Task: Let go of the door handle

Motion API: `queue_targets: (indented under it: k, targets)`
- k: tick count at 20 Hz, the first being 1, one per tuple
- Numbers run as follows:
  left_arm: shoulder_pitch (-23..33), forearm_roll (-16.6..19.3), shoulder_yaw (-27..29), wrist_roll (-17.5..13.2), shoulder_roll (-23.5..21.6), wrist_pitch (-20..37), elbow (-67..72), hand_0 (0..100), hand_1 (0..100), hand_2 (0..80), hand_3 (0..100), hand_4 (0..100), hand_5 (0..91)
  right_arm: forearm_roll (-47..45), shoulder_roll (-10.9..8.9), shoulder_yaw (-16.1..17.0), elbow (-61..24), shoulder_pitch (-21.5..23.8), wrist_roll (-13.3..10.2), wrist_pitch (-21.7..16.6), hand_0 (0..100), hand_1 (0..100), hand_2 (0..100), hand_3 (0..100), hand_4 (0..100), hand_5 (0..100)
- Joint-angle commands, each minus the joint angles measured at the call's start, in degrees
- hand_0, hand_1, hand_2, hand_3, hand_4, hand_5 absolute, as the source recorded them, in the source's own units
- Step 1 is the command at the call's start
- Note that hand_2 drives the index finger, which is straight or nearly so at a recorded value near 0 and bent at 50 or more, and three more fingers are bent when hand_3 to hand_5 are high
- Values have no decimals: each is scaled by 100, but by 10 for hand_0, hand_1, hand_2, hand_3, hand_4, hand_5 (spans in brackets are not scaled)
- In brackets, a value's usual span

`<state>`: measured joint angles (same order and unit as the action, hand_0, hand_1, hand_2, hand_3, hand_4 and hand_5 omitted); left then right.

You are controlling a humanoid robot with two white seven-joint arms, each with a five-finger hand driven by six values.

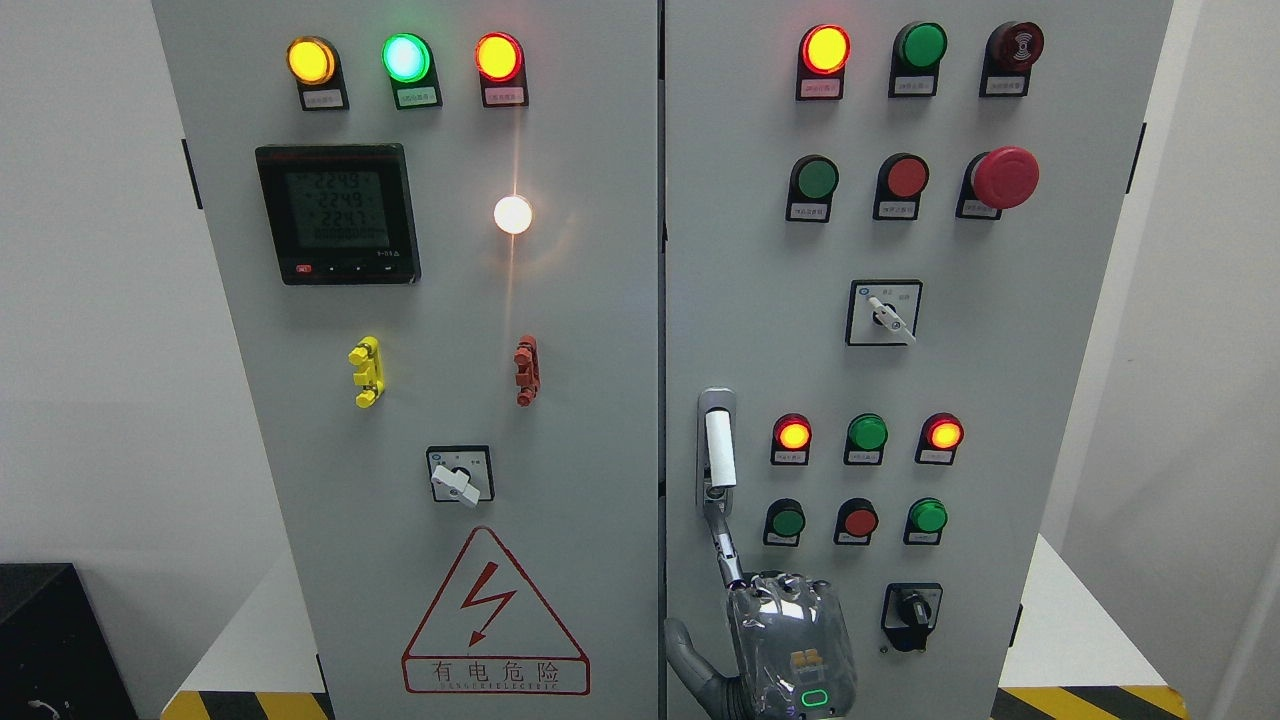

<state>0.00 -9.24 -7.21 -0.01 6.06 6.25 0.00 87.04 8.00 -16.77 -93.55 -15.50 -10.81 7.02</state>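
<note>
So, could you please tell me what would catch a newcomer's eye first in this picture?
Probably the glaring white lamp in the middle of the left door, with the lit amber, green and red lamps above it. Next, the big red mushroom button at the upper right. Low down, a robot hand points one finger at the foot of the white door handle.

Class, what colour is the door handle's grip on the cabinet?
White, on a silver-grey base; the head view shows the door handle clearly.

Digital meter [337, 213], lightning warning sign [495, 615]
</note>
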Motion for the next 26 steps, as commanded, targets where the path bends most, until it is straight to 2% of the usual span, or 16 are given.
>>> queue_targets:
  k: [1,14,26]
  targets:
    - [-150,2,0,1,0,-1,167,120,556,0,0,0,0,-2,0,-19,-172,-5,-18,-8,349,257,124,1000,1000,1000]
    - [-150,2,0,1,0,-1,167,120,556,0,0,0,0,-11,0,-28,-322,3,-27,-17,346,264,252,1000,1000,1000]
    - [-150,2,0,1,0,-1,167,120,556,0,0,0,0,-11,0,-28,-339,-5,-53,-17,345,266,253,1000,998,1000]
